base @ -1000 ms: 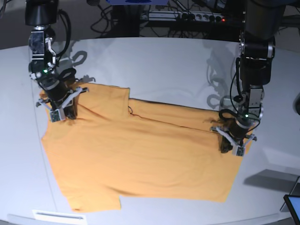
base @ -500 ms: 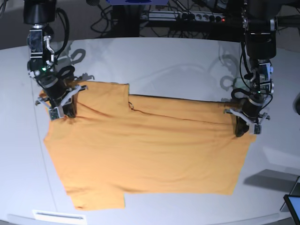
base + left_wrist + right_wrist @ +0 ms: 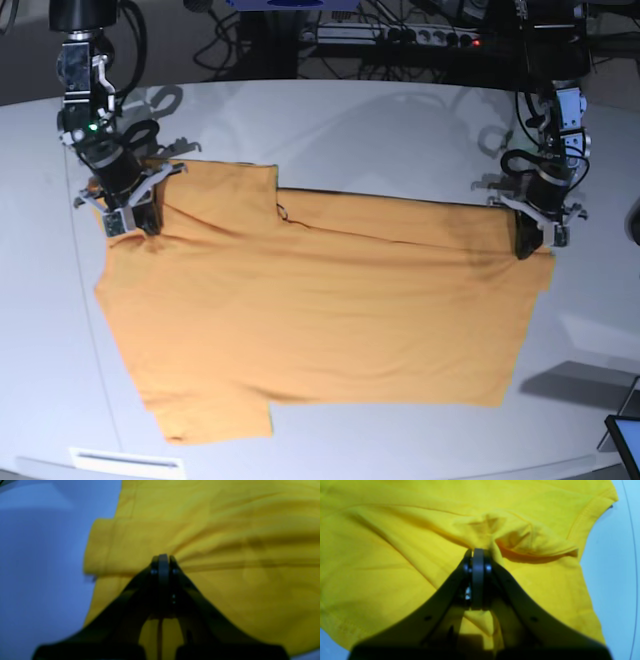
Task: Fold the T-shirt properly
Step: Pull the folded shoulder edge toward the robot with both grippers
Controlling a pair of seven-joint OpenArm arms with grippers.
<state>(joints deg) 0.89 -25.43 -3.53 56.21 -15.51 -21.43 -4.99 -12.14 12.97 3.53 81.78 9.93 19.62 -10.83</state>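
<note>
The orange-yellow T-shirt (image 3: 310, 310) lies spread across the white table (image 3: 330, 130), with a fold line running along its far edge. My left gripper (image 3: 535, 245) stands at the shirt's far right corner in the base view, shut on a pinch of the T-shirt (image 3: 237, 530) near its hem; taut creases fan out from the left gripper (image 3: 162, 557). My right gripper (image 3: 125, 215) is at the far left corner by the sleeve. In the right wrist view the right gripper (image 3: 477, 551) is shut on a bunched ridge of the T-shirt (image 3: 382, 555).
A power strip and cables (image 3: 400, 35) run behind the table's far edge. A dark screen corner (image 3: 625, 440) pokes in at the near right. A white label (image 3: 125, 460) sits at the near left edge.
Both grippers have moved toward the far side of the table with the cloth in them, the left one farthest. The shirt has been drawn flatter and farther back.
</note>
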